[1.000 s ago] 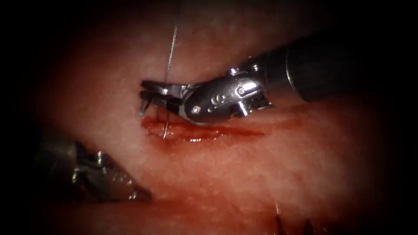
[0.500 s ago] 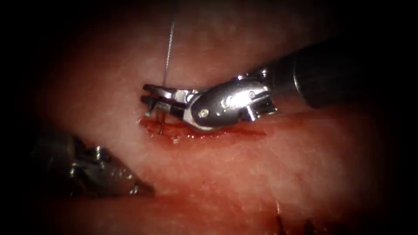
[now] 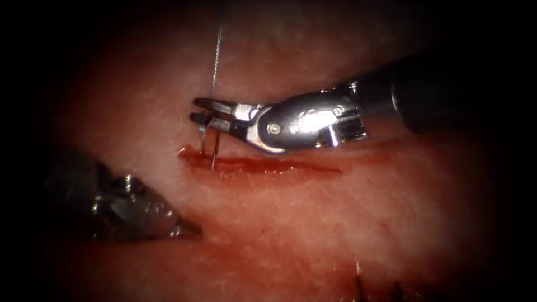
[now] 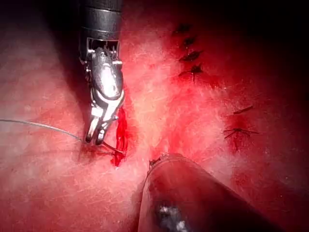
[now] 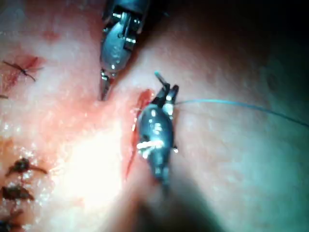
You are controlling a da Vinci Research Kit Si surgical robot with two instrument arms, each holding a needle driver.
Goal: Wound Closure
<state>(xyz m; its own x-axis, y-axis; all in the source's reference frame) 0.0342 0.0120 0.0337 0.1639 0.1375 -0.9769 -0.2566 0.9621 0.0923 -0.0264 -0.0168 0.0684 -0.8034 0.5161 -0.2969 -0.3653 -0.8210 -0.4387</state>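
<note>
- Since one second ago, right tool [image 3: 201, 110] has risen slightly above the cut [image 3: 263, 166], jaws open around the needle [image 3: 208, 142].
- Left tool [image 3: 187, 229] rests nearest, holding nothing; jaw gap cannot be told.
- Needle hangs vertically, lower end at the cut's left end.
- Thread [image 3: 215, 56] runs away upward.
- Left wrist view shows finished stitches [image 4: 190, 57] on tissue [image 4: 164, 106].

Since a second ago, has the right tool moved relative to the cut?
Yes. The right arm's tool, open around the needle, has shifted slightly right and up from the left end of the cut. The left arm's tool holds nothing.
</note>
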